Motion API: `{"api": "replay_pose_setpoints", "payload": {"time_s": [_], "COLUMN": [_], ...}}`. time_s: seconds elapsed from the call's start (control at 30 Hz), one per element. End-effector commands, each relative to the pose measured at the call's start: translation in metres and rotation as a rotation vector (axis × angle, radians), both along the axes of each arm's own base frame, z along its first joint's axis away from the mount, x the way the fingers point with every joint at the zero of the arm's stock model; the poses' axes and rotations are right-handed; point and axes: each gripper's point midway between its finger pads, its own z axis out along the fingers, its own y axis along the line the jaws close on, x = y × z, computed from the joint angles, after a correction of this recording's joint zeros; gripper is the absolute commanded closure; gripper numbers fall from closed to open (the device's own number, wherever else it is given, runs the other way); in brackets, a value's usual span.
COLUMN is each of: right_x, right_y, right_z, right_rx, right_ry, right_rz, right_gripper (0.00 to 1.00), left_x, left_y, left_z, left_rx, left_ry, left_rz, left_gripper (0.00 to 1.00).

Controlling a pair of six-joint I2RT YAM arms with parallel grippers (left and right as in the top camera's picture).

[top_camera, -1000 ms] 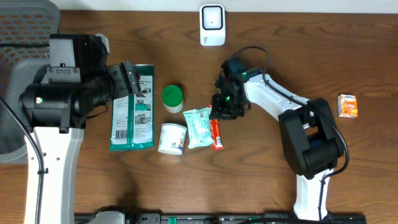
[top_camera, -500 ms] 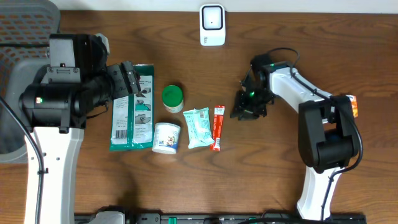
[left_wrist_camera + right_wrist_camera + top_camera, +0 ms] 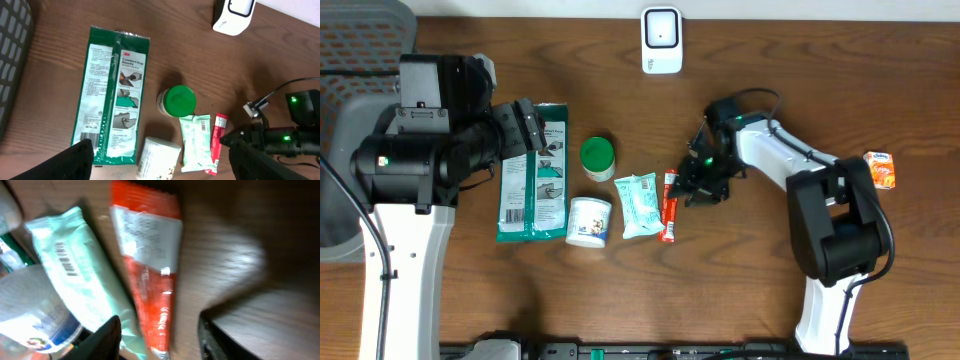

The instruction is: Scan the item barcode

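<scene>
A red stick packet (image 3: 668, 206) lies on the wooden table beside a mint-green packet (image 3: 638, 204). My right gripper (image 3: 693, 190) sits low at the red packet's right side. In the right wrist view its jaws (image 3: 160, 341) stand open astride the lower end of the red packet (image 3: 150, 265), with a gap showing on the right. The mint packet (image 3: 75, 275) shows a barcode. The white scanner (image 3: 661, 40) stands at the table's far edge. My left gripper (image 3: 525, 128) hangs open and empty over the green gloves pack (image 3: 533, 170).
A green-lidded bottle (image 3: 597, 158) and a white tub (image 3: 591, 221) lie left of the mint packet. A small orange packet (image 3: 880, 170) sits at the far right. A grey plastic basket (image 3: 360, 60) is at the left edge.
The right gripper swung right, away from the red packet, then came back left to it with its jaws wider apart. The red packet has shifted slightly. The left arm is still.
</scene>
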Motion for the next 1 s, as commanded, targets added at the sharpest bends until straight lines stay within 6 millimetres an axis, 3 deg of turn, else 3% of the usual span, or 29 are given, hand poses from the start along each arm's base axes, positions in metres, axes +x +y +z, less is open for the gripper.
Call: {"api": "replay_pose_setpoints", "payload": {"time_s": [0.0, 0.17, 0.33, 0.8, 0.97], "right_x": [-0.023, -0.028, -0.04, -0.044, -0.045], "right_y": [-0.017, -0.025, -0.023, -0.021, -0.022], "right_z": [-0.048, -0.058, -0.07, -0.07, -0.071], "right_rx": [-0.213, -0.35, -0.368, -0.369, -0.398], "right_ry": [0.064, 0.062, 0.075, 0.097, 0.103], "right_rz": [-0.008, -0.057, -0.081, -0.105, -0.132], "right_gripper": [0.52, 0.57, 0.6, 0.78, 0.8], "left_x": [-0.001, -0.001, -0.001, -0.001, -0.001], "left_y": [0.001, 0.001, 0.001, 0.001, 0.001], "left_z": [-0.001, -0.001, -0.001, -0.001, -0.001], "left_rx": [0.004, 0.004, 0.004, 0.004, 0.004], "left_ry": [0.002, 0.002, 0.002, 0.002, 0.002], "left_rz": [0.003, 0.003, 0.003, 0.003, 0.003], "left_gripper": [0.14, 0.14, 0.14, 0.14, 0.14]}}
